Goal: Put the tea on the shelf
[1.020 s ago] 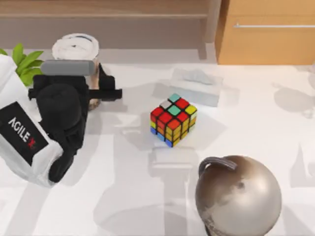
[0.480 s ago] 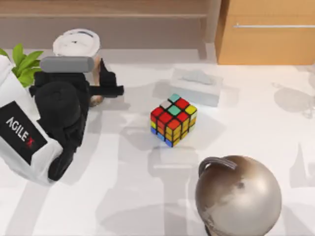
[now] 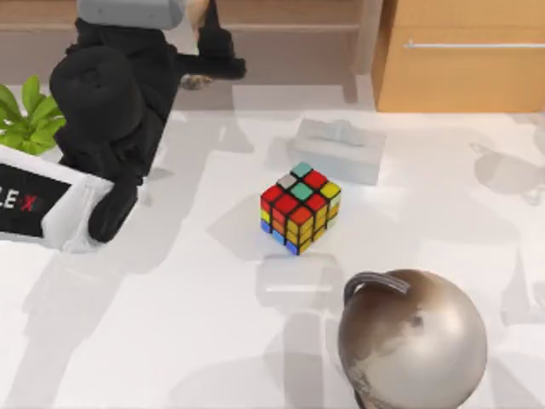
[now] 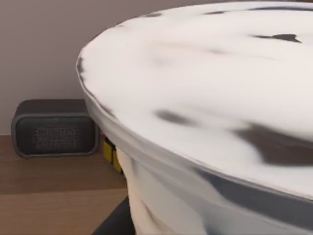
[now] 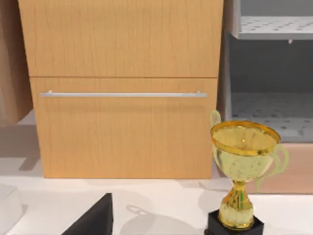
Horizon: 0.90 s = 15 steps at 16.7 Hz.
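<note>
My left gripper [image 3: 201,53] is shut on the tea [image 3: 195,82] and holds it up at the back left, in front of the shelf [image 3: 289,14]. In the top view the arm hides most of the cup, leaving a beige strip and the dark bottom. In the left wrist view the tea's white lid [image 4: 210,93] is very close, with the milky cup wall [image 4: 144,210] below it and the wooden shelf board [image 4: 49,188] behind. A dark part of my parked right gripper [image 5: 93,220] faces the cabinet.
A colourful cube [image 3: 300,208], a grey tissue box [image 3: 339,149] and a metallic globe [image 3: 412,336] stand on the table. A green plant [image 3: 30,119] is at the left. The orange-brown cabinet [image 3: 464,55] is at the back right, a gold trophy [image 5: 243,171] beside it. A dark speaker [image 4: 54,128] sits on the shelf.
My left arm has lifted the tea off the table and carried it back toward the shelf. The white lid has passed under the arm and out of the top view.
</note>
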Each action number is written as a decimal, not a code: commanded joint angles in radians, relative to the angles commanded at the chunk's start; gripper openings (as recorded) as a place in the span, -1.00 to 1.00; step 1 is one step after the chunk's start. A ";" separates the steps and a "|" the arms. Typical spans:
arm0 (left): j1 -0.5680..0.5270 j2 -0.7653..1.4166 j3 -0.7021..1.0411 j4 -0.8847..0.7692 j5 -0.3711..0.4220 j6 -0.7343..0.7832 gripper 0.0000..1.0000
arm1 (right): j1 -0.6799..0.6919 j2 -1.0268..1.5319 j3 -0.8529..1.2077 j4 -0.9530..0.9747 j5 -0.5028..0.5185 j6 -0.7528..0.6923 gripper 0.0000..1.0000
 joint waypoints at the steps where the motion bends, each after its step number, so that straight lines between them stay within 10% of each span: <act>1: 0.013 -0.023 0.029 -0.048 0.019 0.006 -1.00 | 0.000 0.000 0.000 0.000 0.000 0.000 1.00; 15: 0.403 -0.089 0.398 -0.723 0.221 0.024 -1.00 | 0.000 0.000 0.000 0.000 0.000 0.000 1.00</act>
